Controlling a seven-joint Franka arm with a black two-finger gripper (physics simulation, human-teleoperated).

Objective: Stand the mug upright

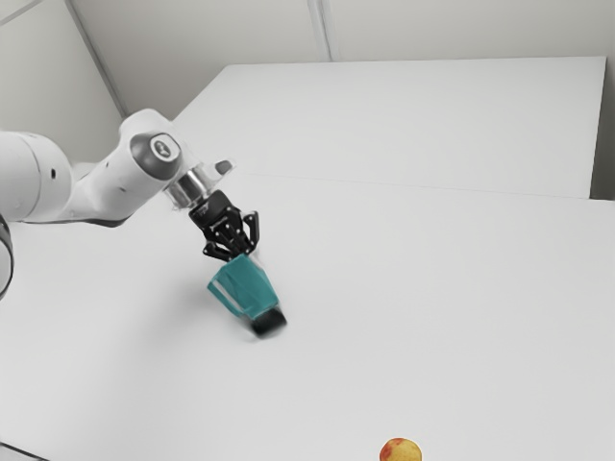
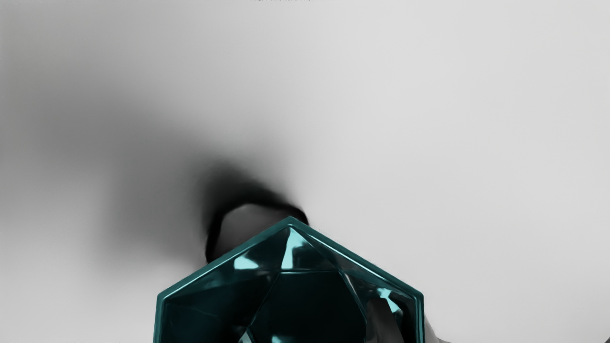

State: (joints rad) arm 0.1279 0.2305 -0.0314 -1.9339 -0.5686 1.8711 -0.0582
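Exterior view: teal mug (image 1: 245, 286) over the white table (image 1: 432, 288), in from its far edge, long axis aslant, mouth toward the gripper (image 1: 240, 252), dark base down toward the exterior view's right, fingers clamped on its wall, wrist view: mouth facing the camera.

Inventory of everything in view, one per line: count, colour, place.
Faceted mug: 1, teal, tilted, at the gripper's fingertips.
Blocky dark thing: 1, black, at the mug's lower end; separate or part of it, cannot tell.
Round fruit: 1, yellow and red, at the exterior view's bottom edge.
Broad flat table: 1, white, under all these.
Flat rectangular surface: 1, white, beyond the table.
Room walls: pale grey, behind.
Jointed arm: 1, white and grey, from the exterior view's left.
Two-finger gripper: 1, black, shut on the mug's wall.
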